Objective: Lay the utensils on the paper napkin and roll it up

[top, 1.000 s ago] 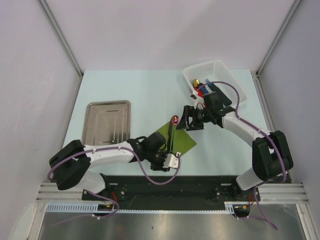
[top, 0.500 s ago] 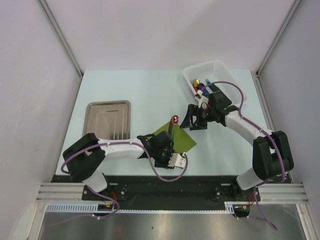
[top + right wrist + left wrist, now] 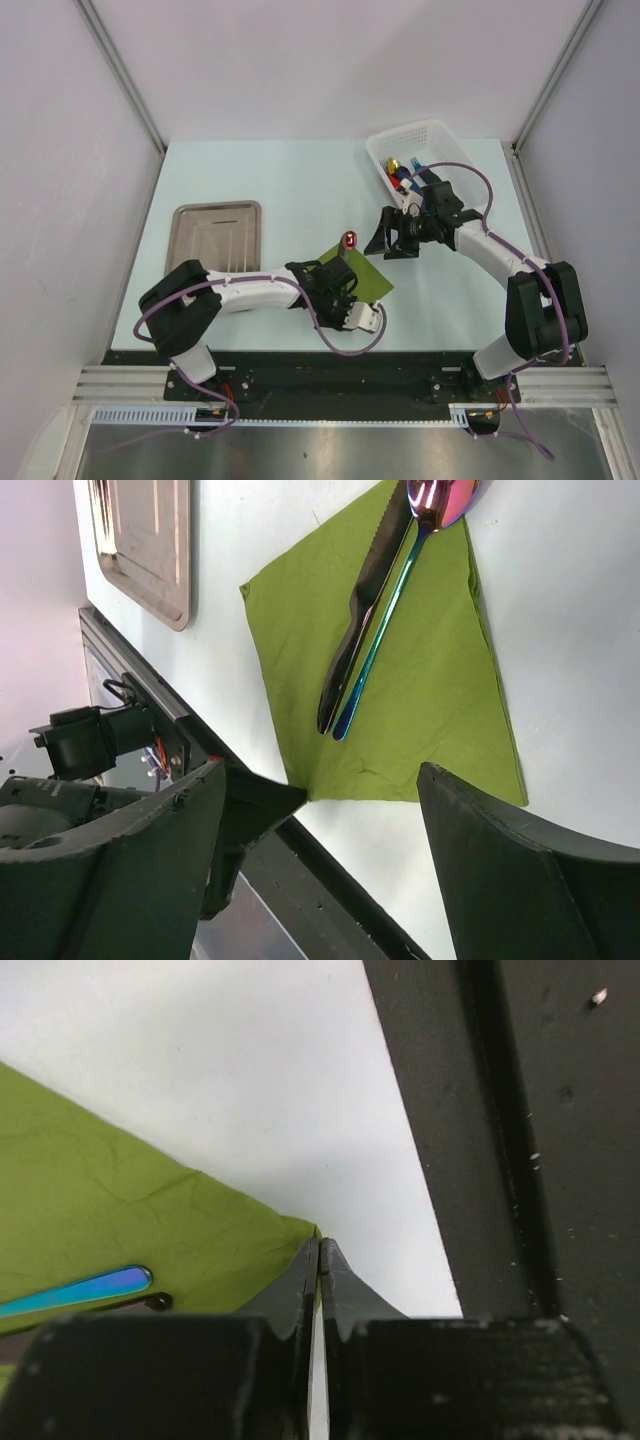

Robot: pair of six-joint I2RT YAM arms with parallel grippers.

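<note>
The paper napkin lies flat on the counter. Its near corner is pinched by the left tool, whose jaws are together on it. The sheet spreads ahead and to that tool's left. The utensils lie side by side on it, their long axis running away from the pinch. The right tool hovers beyond, jaws apart. A second ago the left jaws stood apart.

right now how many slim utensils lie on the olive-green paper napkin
2: a dark serrated knife and a slim iridescent spoon, side by side on the olive-green paper napkin.
</note>
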